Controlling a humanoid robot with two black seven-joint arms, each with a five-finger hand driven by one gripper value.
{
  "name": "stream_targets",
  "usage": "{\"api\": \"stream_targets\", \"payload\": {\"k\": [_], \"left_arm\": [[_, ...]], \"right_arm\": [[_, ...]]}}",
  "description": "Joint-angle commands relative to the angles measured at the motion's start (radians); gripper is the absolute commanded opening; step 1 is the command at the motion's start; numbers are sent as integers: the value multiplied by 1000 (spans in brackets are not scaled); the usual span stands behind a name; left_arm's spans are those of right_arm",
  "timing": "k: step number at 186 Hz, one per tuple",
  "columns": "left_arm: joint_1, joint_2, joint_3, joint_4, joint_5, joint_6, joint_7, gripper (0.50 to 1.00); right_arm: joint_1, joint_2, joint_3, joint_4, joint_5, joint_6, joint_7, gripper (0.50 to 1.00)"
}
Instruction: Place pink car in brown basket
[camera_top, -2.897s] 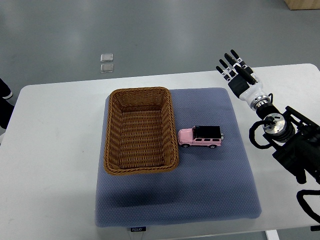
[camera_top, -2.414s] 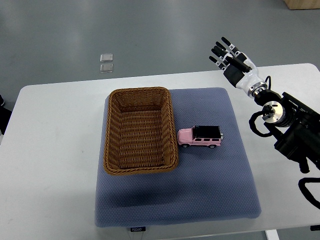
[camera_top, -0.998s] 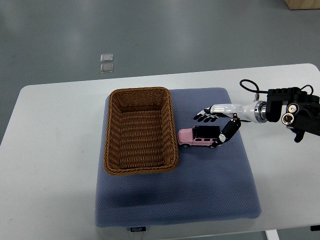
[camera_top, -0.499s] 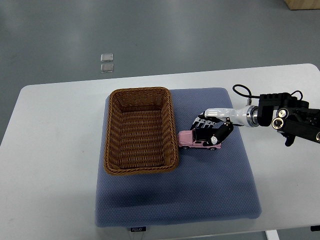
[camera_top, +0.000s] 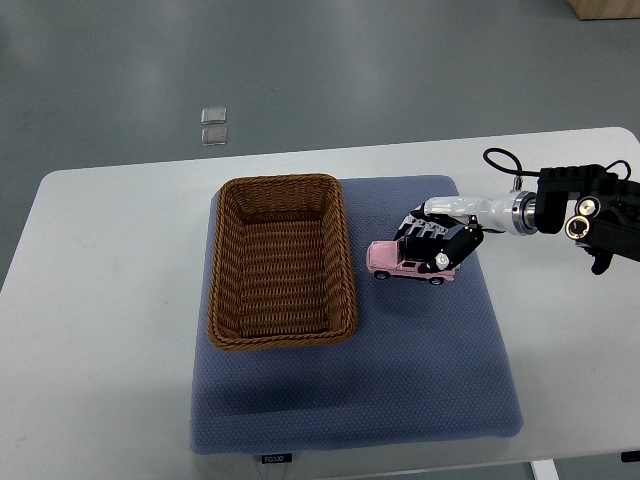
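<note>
The pink car (camera_top: 397, 262), a toy jeep with a dark roof, is held in my right hand (camera_top: 432, 243), whose fingers are curled over its roof and rear. The car sits slightly raised above the blue mat (camera_top: 400, 370), just right of the brown wicker basket (camera_top: 281, 262). The basket is rectangular, holds nothing, and lies on the mat's left half. My right arm (camera_top: 560, 213) comes in from the right edge. The left arm does not show.
The mat lies on a white table (camera_top: 100, 330). Two small clear squares (camera_top: 213, 124) lie on the grey floor beyond the table's far edge. The table's front edge runs just below the mat.
My right hand swung down from above the table's far right corner, closed over the car, and has now lifted it slightly up and to the right.
</note>
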Motion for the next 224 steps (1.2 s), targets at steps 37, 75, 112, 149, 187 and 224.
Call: {"api": "stream_targets", "payload": {"k": [37,75,112,149,187,224], "left_arm": [[0,0,0,1,0,0,0,1000],[0,0,0,-2,0,0,0,1000],[0,0,2,-5,0,-1,0,1000],[-8,0,3,-6,2,-1,0,1000],[-9,0,3,-8,2,-1,0,1000],[-9,0,3,-16,0,-1,0,1000]], "right_arm": [[83,-33,2,13,8,31,0,500],[207,-16,-2,11,21,59,-2,500],[308,123,-67,-53,47,77,-8,500],[334,323,-117,-174,75,76,-8,500],[317,485,-148,-299,75,65,-8,500],[265,565,-148,-374,66,59,-8,500]]}}
